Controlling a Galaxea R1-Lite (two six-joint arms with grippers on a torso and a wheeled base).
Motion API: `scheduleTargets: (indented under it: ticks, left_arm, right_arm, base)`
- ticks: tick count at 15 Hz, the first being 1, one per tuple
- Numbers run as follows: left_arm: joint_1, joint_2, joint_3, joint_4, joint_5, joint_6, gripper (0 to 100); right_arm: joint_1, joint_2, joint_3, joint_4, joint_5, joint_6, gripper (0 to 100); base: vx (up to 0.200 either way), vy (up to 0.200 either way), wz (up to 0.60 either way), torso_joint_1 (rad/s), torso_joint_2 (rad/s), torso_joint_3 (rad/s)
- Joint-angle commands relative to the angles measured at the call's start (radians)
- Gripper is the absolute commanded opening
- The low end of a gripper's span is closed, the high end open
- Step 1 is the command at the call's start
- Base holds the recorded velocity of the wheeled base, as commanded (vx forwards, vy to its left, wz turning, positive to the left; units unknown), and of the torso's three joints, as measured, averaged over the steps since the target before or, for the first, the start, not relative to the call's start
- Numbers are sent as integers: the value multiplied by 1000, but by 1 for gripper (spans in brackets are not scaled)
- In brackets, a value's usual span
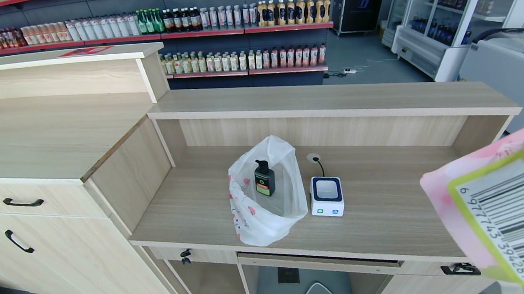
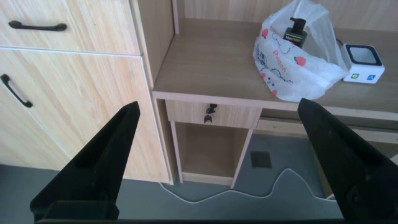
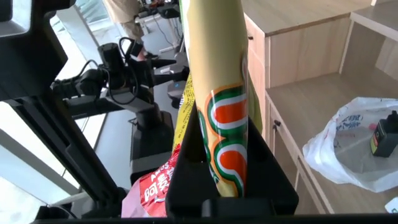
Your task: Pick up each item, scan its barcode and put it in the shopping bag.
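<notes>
Yellow-green snack pkt (image 3: 225, 118) clamped betw. right fingers (image 3: 186, 171) — left fingers (image 2: 93, 168) spread wide, holding nothing.

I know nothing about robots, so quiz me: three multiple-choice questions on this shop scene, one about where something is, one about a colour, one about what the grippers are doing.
1. Where does the scanner stand?
A) on the counter beside the bag
B) inside the bag
C) on the upper ledge

2. What colour, mainly, is the bottle in the bag?
A) white
B) black
C) yellow

3. Which gripper holds something?
A) the left, a bottle
B) neither
C) the right, a packet

Answers:
1 A, the scanner sits on the counter next to the bag, on the robot's right of it.
2 B, its body and pump are black.
3 C, the right gripper is shut on the packet, while the left gripper hangs open and empty.
</notes>
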State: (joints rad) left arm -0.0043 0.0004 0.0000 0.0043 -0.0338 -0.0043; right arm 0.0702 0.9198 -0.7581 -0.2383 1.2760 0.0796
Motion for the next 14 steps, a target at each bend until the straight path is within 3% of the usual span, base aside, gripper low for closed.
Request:
scheduleTargets:
  ticks: [1, 2, 4, 5, 7, 8, 14]
  left_arm:
    - [0, 1, 0, -1, 0, 0, 100]
    - [1, 1, 0, 0, 0, 0, 100]
    - [1, 1, 0, 0, 0, 0, 100]
    - [0, 1, 0, 0, 0, 0, 100]
    - [1, 1, 0, 0, 0, 0, 100]
    - [0, 1, 0, 0, 0, 0, 100]
    - [0, 1, 0, 0, 0, 0, 100]
  right_arm:
    - [-101, -1, -3, 37, 0, -52, 0]
    - [-144, 2, -1, 86, -1, -113, 0]
    - [-221, 34, 3, 274, -73, -403, 0]
    - [-305, 59, 5, 349, -130, -561, 0]
    - [-412, 99, 19, 427, -153, -804, 0]
    - [-512, 110, 20, 487, -148, -971, 0]
    - [-673, 70, 65, 573, -152, -1023, 0]
  base:
    - [0, 0, 0, 0, 0, 0]
    - [0, 0, 0, 0, 0, 0]
    - [0, 0, 0, 0, 0, 0]
    - [0, 0, 0, 0, 0, 0]
    - [0, 0, 0, 0, 0, 0]
    - [0, 0, 0, 0, 0, 0]
    - [0, 0, 0, 0, 0, 0]
